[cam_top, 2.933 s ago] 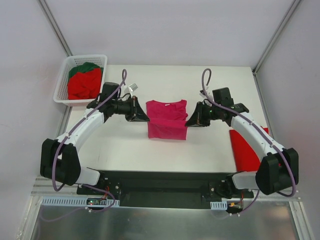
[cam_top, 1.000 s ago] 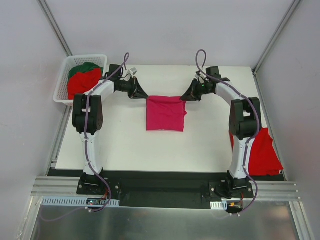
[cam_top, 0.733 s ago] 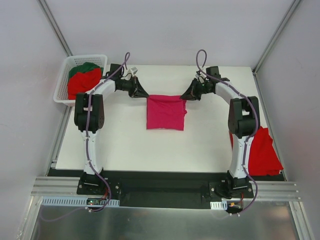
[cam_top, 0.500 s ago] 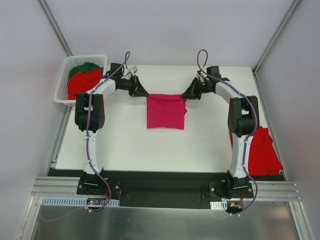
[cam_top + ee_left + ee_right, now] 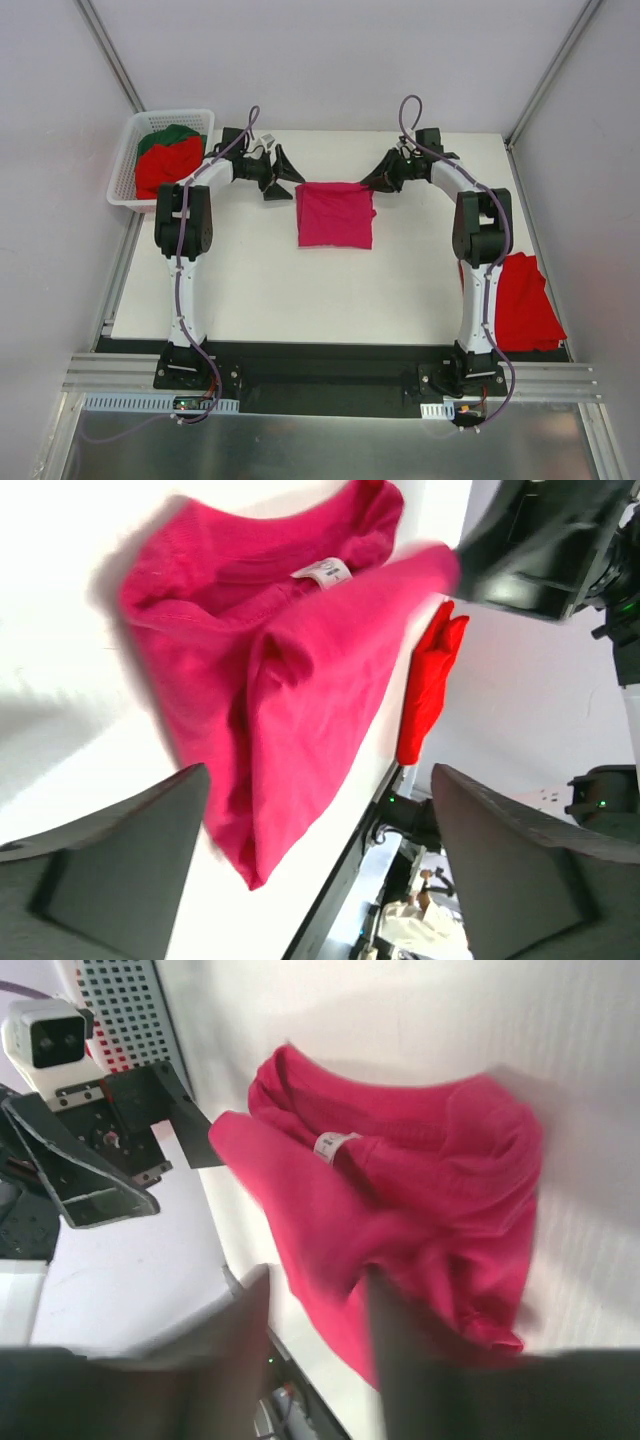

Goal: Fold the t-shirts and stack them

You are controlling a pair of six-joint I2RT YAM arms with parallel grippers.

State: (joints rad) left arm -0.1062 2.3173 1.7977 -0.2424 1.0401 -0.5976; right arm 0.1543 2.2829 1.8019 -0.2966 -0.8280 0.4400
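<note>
at the far middle of the counter (image 5: 300, 295), the magenta-pink t-shirt (image 5: 335, 215) lies folded down to a compact rectangle. the left pincer (image 5: 283, 177) sits just off its far left corner with the fingers spread wide and nothing between them, so that side is let go. the right pincer (image 5: 372, 183) is right at the far right corner, but its fingers are a blur in its own camera, so i can't tell if it's pinching cloth or not. a flat red t-shirt (image 5: 520, 300) lies at the near right edge of the counter, well apart from the pink one. my guess is that's where the stack goes. over at the far left, the white lattice basket (image 5: 125, 200) holds a bunched red t-shirt (image 5: 165, 168) with a dark green t-shirt (image 5: 172, 134) behind it. so i'd say the pink fold is about done but not yet stacked, and at least two are waiting in the basket.
</note>
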